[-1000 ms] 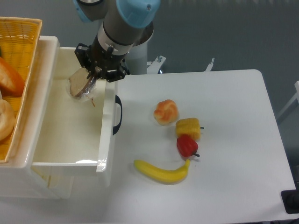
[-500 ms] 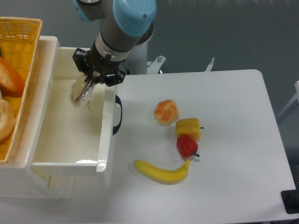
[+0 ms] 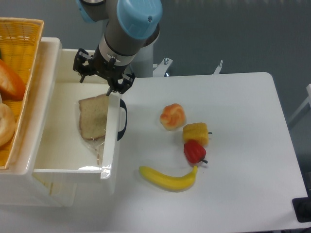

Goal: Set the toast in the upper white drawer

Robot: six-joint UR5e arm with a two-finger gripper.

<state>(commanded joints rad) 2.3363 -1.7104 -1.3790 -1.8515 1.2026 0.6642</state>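
Your toast [image 3: 94, 118] lies flat inside the white drawer [image 3: 68, 145], just below the fingers [image 3: 95, 80] and against the drawer's front wall. The fingers are spread, holding nothing, hovering above it. Placement looks done to me; you only need to lift the arm clear.

No readable text, labels, brands, numbers or signs anywhere in the camera view.
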